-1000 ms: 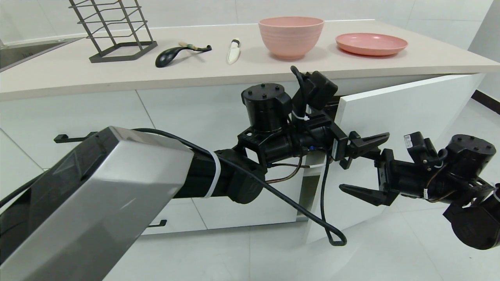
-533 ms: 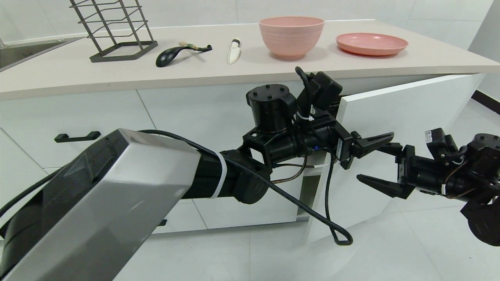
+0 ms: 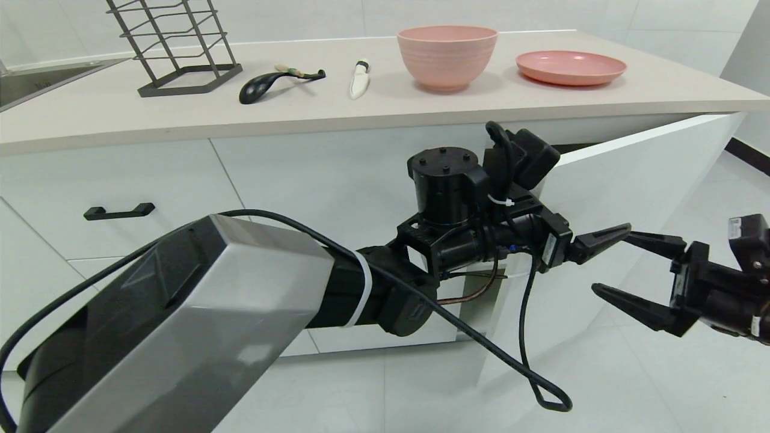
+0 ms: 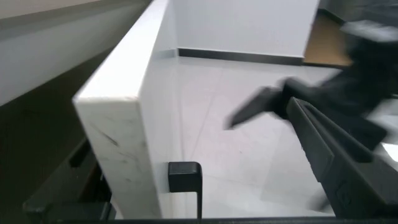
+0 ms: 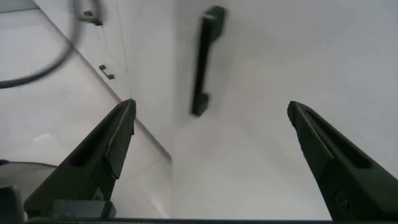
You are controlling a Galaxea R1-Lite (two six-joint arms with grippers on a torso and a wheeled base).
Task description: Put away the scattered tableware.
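Observation:
On the countertop lie a pink bowl, a pink plate, a white knife and a black ladle with a small brush across it. Below them, a white cabinet door stands swung outward. My left gripper is open and straddles the door's free edge, one finger outside and the other behind the panel. My right gripper is open and holds nothing. It hangs before the door's outer face, facing its black handle.
A dark wire rack stands at the counter's back left, beside a sink. A drawer with a black handle sits lower left. The left arm's cable loop dangles toward the pale tiled floor, which has free room on the right.
The cabinet door has swung further outward with my left gripper on its edge; that arm moved right and down. My right gripper has drawn back to the right, still open.

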